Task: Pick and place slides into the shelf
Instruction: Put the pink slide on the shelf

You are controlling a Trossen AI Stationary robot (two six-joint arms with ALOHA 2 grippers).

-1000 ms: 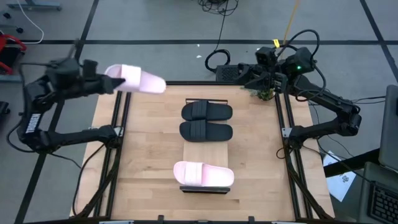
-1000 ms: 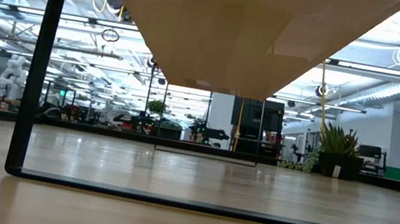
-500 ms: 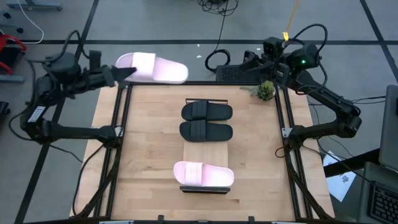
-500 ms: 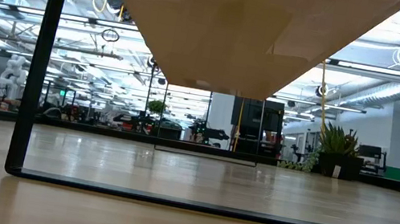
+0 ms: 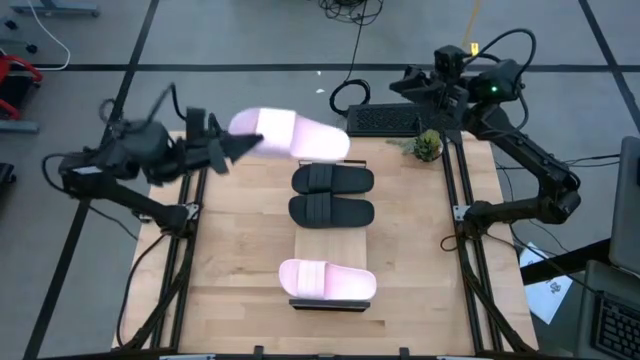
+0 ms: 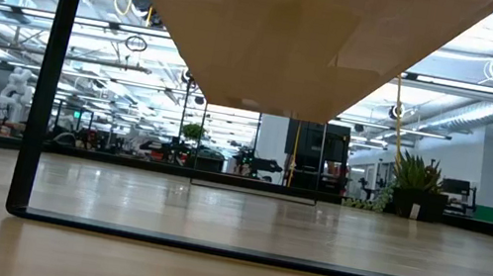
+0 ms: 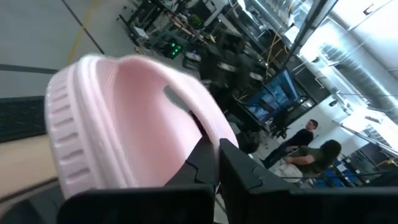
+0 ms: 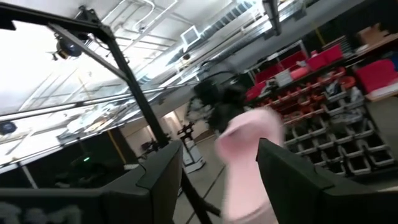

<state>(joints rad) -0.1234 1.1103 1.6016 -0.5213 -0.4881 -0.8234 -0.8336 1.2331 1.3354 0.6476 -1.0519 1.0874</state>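
The left gripper (image 5: 232, 148) is pinching shut on a pink slide (image 5: 290, 135), carrying it aloft at the shelf's (image 5: 330, 303) far end; likely light and bendy foam, it is probably best gripped along the sole's edge.

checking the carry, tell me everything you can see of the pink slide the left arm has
The pink slide is pale pink, foam-like, with a wide ribbed strap. It is in the air over the table's far edge, lying roughly level and lengthwise across the picture, just beyond the black pair. The left gripper has its jaws shut on the edge of one end. Nothing else touches it. The left wrist view shows ridges along its sole edge.
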